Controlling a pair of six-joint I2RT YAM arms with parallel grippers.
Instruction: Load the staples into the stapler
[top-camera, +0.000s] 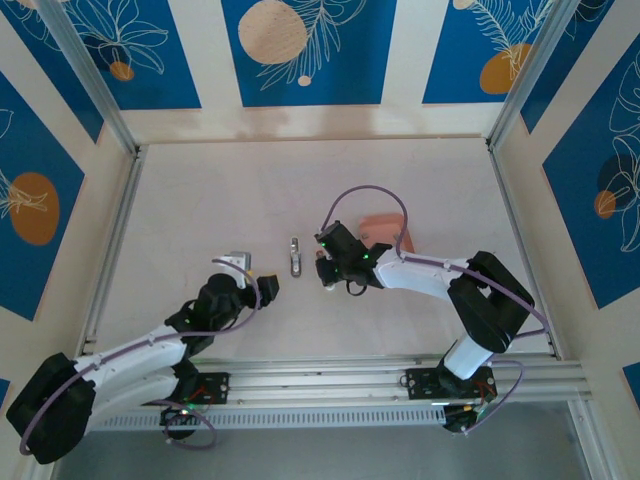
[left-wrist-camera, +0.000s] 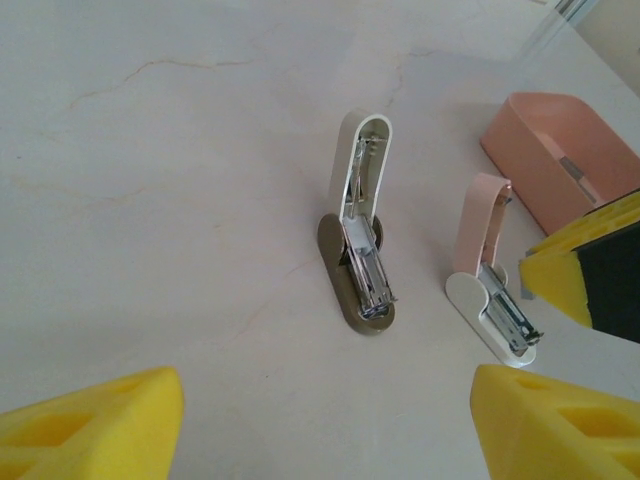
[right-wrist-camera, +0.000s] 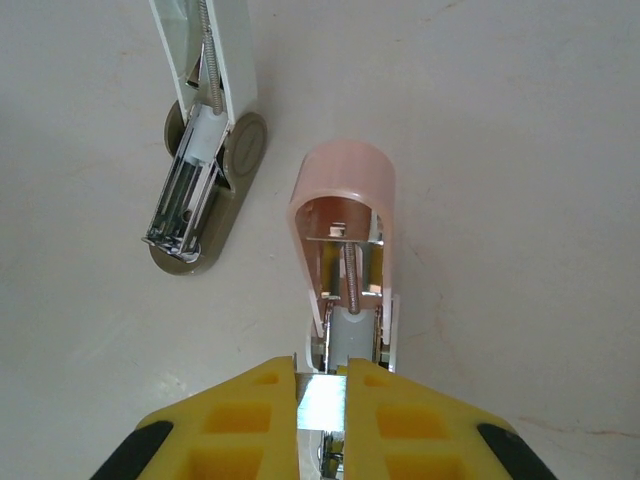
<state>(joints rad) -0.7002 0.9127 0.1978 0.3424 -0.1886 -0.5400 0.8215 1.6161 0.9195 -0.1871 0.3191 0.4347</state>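
We list: right gripper (right-wrist-camera: 322, 382), pinching a staple strip (right-wrist-camera: 322, 408) over the opened pink stapler (right-wrist-camera: 345, 175); left gripper (left-wrist-camera: 325, 430), jaws apart, empty, near the opened white stapler (left-wrist-camera: 358, 235).

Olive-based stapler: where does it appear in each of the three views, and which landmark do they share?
Top external: olive-based stapler near the picture centre.
Left wrist: it stands mid-picture, lid raised.
Right wrist: it is upper left.
Shared landmark: the right claw beside it, shut on a staple strip.
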